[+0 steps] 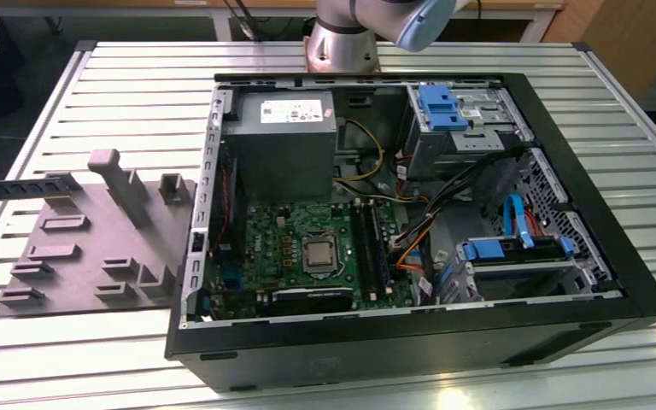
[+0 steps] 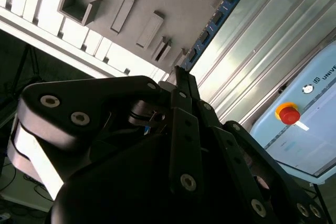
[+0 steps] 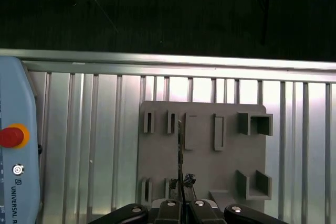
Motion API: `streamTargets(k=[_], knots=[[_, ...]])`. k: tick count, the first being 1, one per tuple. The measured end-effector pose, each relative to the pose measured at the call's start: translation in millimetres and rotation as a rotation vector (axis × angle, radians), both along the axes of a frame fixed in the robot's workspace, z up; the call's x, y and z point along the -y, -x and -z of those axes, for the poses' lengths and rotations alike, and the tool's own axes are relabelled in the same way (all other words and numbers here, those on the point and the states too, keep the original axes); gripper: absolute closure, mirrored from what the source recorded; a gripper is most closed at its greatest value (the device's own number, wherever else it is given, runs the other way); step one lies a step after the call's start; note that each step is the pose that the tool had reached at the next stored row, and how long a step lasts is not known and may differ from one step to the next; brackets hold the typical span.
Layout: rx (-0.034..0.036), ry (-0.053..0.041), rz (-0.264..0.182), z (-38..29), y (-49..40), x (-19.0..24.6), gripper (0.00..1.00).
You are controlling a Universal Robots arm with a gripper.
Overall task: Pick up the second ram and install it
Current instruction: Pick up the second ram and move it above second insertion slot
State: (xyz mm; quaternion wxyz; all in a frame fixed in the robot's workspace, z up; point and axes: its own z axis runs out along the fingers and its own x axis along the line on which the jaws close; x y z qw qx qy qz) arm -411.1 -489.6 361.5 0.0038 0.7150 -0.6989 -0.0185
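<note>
- The table (image 1: 112,77) carries the fixture block (image 1: 89,248) on the exterior view's left and the computer case (image 1: 419,350) on its right, the two just beside each other.
- The second ram (image 2: 220,17) is held in the gripper's closed fingers, in the air above the fixture block.
- Inside the case, the power supply (image 1: 277,141) sits behind the motherboard (image 1: 271,248); the drive bays (image 1: 465,120) lie toward the exterior view's right.
- The memory slots (image 1: 368,243) lie on the motherboard, just beside the processor (image 1: 319,254).
- The arm base (image 1: 345,43) stands behind the case.
</note>
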Motion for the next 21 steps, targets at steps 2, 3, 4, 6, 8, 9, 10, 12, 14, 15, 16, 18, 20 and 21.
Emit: streamTargets(k=[2,3,4,6,8,9,10,12,14,15,16,18,20,21], knots=[[0.0,0.0001,0.0,-1.2,0.0,0.0,0.88],[0.0,0.0001,0.0,-1.7,0.0,0.0,0.88],[0.0001,0.0,0.0,-2.1,0.0,0.0,0.88],[0.0001,0.0,0.0,-3.3,0.0,0.0,0.88],[0.0,0.0001,0.0,-4.6,0.0,0.0,0.88],[0.0,0.0001,0.0,-5.0,0.0,0.0,0.88],[0.0001,0.0,0.0,-5.5,0.0,0.0,0.88],[0.0001,0.0,0.0,-6.6,0.0,0.0,0.88],[0.0001,0.0001,0.0,-7.6,0.0,0.0,0.88],[0.0001,0.0,0.0,-8.1,0.0,0.0,0.88],[0.0001,0.0001,0.0,-8.6,0.0,0.0,0.88],[0.0002,0.0,0.0,-9.4,0.0,0.0,0.88],[0.0001,0.0001,0.0,-10.3,0.0,0.0,0.88],[0.0001,0.0,0.0,-10.7,0.0,0.0,0.88]])
